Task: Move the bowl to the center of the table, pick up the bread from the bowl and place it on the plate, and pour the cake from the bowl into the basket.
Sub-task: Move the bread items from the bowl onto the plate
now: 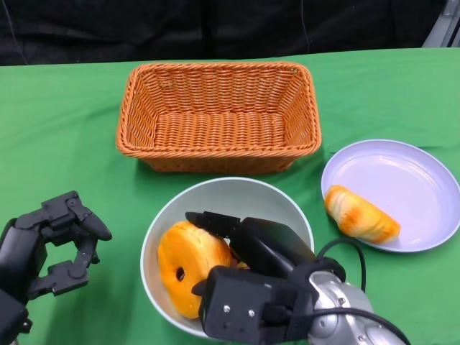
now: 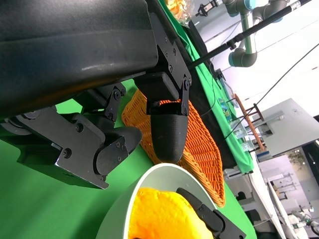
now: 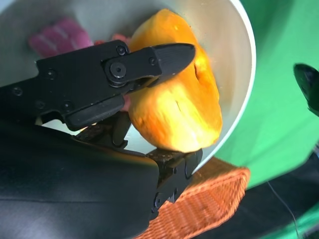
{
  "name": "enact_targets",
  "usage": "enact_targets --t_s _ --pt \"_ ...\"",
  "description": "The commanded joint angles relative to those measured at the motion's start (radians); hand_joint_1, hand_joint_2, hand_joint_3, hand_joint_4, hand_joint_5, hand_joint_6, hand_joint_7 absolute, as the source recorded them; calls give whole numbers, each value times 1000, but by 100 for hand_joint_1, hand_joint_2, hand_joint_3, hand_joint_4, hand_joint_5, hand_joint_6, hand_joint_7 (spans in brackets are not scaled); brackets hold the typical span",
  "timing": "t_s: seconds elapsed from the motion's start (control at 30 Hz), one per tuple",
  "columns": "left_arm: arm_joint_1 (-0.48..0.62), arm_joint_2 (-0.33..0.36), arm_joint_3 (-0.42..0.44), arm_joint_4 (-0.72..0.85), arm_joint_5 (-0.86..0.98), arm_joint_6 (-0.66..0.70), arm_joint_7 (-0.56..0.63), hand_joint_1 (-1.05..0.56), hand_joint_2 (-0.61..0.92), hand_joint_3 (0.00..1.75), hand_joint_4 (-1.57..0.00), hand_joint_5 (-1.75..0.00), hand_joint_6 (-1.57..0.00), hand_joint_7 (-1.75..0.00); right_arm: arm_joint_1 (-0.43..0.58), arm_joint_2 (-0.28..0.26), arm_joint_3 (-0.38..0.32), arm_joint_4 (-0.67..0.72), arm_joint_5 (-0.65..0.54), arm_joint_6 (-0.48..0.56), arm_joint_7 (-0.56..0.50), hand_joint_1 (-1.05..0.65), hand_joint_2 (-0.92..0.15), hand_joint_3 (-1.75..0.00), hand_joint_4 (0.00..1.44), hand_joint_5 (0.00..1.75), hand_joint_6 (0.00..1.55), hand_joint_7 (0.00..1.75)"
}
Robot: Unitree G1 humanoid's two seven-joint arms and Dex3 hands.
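Note:
The white bowl stands near the table's middle, in front of the basket. An orange ring-shaped cake lies in it, with something pink beside it. My right hand is closing on the cake: its fingers reach inside the bowl around it. A piece of bread lies on the lilac plate to the right. My left hand hovers left of the bowl, fingers apart, holding nothing.
The woven orange basket is empty and sits just behind the bowl. The plate lies right of the bowl, close to the table's right edge. Green cloth covers the table, with a black backdrop behind. The left wrist view shows the basket and the bowl's rim.

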Motion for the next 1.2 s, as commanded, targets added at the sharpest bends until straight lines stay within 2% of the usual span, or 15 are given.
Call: enact_targets --t_s 0.03,0.07,0.17,0.3,0.4,0.53,0.7,0.87,1.07,1.13,1.2 --pt "-3 22 4 7 11 -15 14 5 59 106 -80 -165 -78 -137 23 1 -25 43 21 -57 -43 -14 -92 -4 67 151 87 12" --pt "-3 23 4 7 13 -15 17 5 59 106 -80 -165 -78 -137 25 2 -34 50 28 -76 -56 -14 -92 -4 63 154 92 14" --pt "-4 23 4 9 11 -17 14 5 59 106 -80 -165 -77 -137 27 6 -52 66 42 -113 -78 -16 -92 -4 59 144 100 20" --pt "-4 23 4 10 12 -15 13 5 59 106 -79 -165 -77 -137 34 12 -87 101 58 -200 -152 -16 -92 -2 64 132 103 25" --pt "-6 22 3 15 11 -15 11 5 59 106 -79 -165 -77 -137 37 16 -116 118 62 -236 -195 -17 -92 -3 63 137 102 30" --pt "-9 23 2 21 12 -17 9 5 58 106 -80 -164 -77 -136 39 22 -156 129 84 -266 -211 -16 -92 -4 61 139 87 57" --pt "-8 22 -1 22 12 -20 7 5 59 106 -79 -164 -77 -136 32 22 -197 156 101 -336 -254 -14 -92 -4 63 144 84 63" --pt "-6 20 -2 18 13 -15 10 6 60 106 -79 -164 -77 -136 32 29 -233 165 104 -393 -310 -17 -91 -1 68 138 86 62" --pt "-5 20 -3 17 20 -15 16 6 60 106 -79 -164 -77 -136 57 36 -311 55 173 -379 -281 -21 -91 -1 69 131 86 61" --pt "-8 21 -2 23 15 -19 11 7 60 106 -80 -165 -77 -136 69 38 -347 16 233 -385 -258 -25 -92 -1 67 147 84 68" --pt "-9 22 -2 27 18 -23 12 7 60 107 -79 -165 -77 -136 80 40 -369 -22 270 -365 -236 -27 -92 -1 68 144 83 72"
